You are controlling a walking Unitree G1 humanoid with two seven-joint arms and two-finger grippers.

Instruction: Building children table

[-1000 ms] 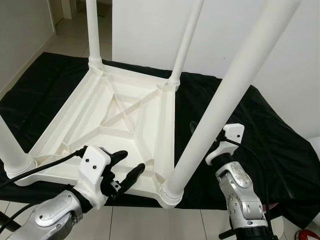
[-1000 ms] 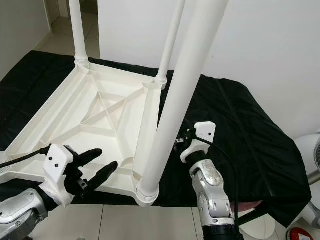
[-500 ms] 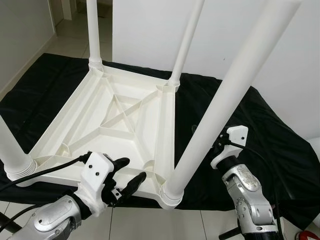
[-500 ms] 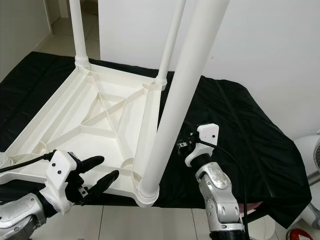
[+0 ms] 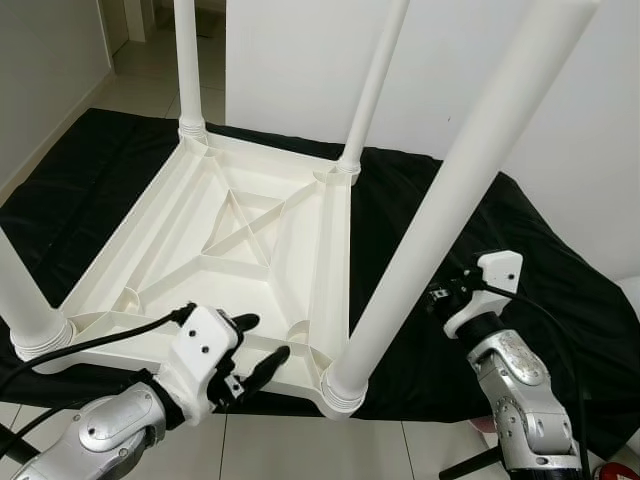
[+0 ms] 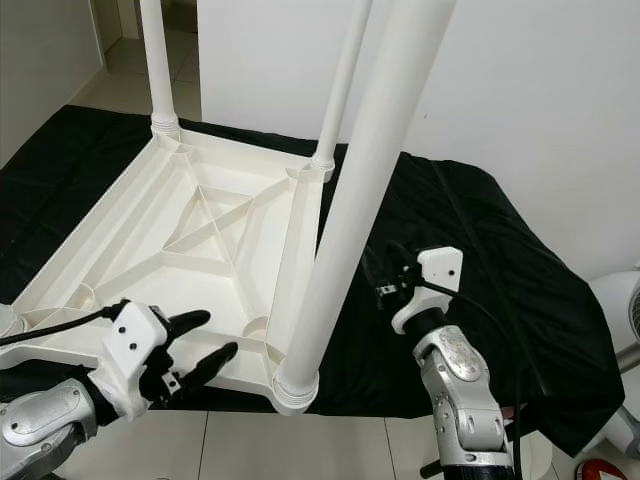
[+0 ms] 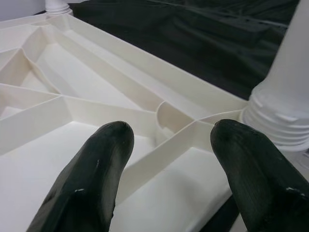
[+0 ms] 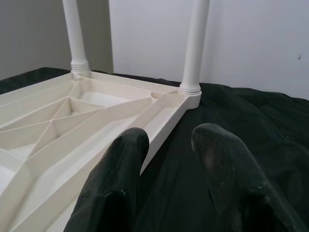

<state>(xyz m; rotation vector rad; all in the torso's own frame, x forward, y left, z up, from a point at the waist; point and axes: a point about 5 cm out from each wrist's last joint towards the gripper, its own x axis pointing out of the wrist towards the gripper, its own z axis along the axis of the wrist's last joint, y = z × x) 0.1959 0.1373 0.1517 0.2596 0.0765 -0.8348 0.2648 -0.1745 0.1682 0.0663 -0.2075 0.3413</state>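
A white plastic children's table point(image 5: 230, 240) lies upside down on a black cloth point(image 5: 500, 230), its ribbed underside facing up. Four white legs stand in its corner sockets. The near right leg point(image 5: 440, 210) rises tall in front of me. My left gripper point(image 5: 262, 337) hovers open over the table's near edge, just left of that leg's socket point(image 7: 280, 116), with nothing between its fingers point(image 7: 96, 164). My right gripper point(image 6: 385, 280) is open above the cloth, a little to the right of the near right leg, and points toward the far right leg point(image 8: 193, 48).
The cloth hangs over a low platform; its near edge drops to a pale tiled floor point(image 5: 300, 440). A white wall point(image 5: 300, 60) stands close behind. A white round object point(image 6: 620, 300) and a red item point(image 6: 600, 468) sit at the far right.
My right gripper has drawn away to the right from the near right leg. My left gripper has sunk a little, still open.
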